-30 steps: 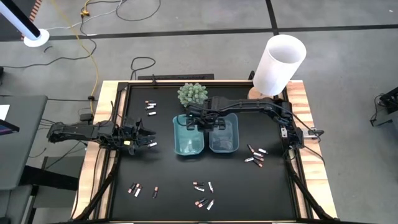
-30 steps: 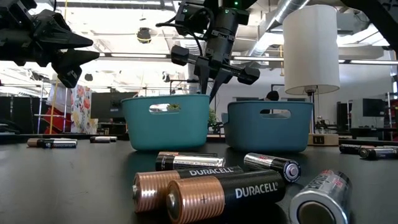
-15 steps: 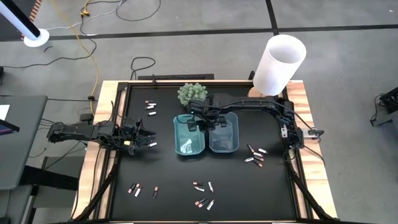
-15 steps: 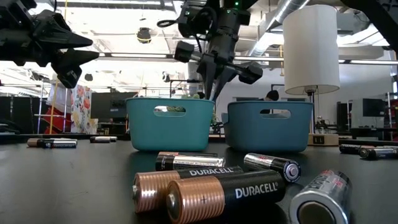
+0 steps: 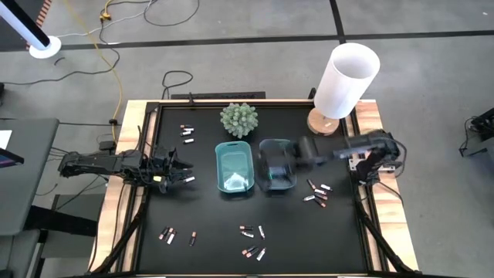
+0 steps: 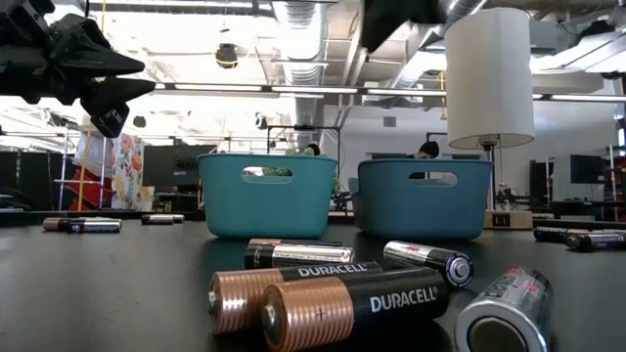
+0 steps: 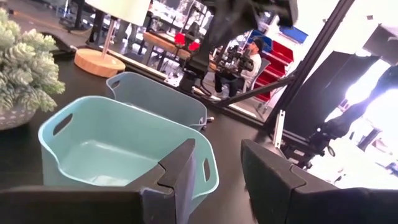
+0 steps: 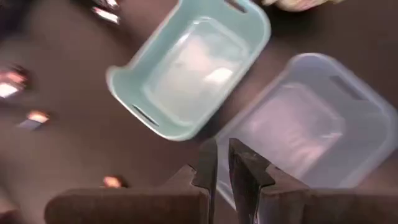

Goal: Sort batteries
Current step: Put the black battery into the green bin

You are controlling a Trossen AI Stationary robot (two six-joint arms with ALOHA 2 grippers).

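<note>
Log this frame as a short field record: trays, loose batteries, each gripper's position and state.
trays: left tray and right tray side by side at mid-table
batteries: loose groups on the mat, e.g. near front edge, right side
left gripper: left of the trays, open, empty
right gripper: above the right tray, fingers nearly together, nothing visibly held

Two trays (image 5: 235,167) side by side mid-table, batteries (image 5: 252,240) scattered around, plant (image 5: 238,119) behind.

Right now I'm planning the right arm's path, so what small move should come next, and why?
Probably swing the right gripper toward the batteries lying beside the grey tray. Its fingers stand nearly together with nothing between them, above the trays, and that cluster looks nearest. The left gripper hovers left of the teal tray.
</note>
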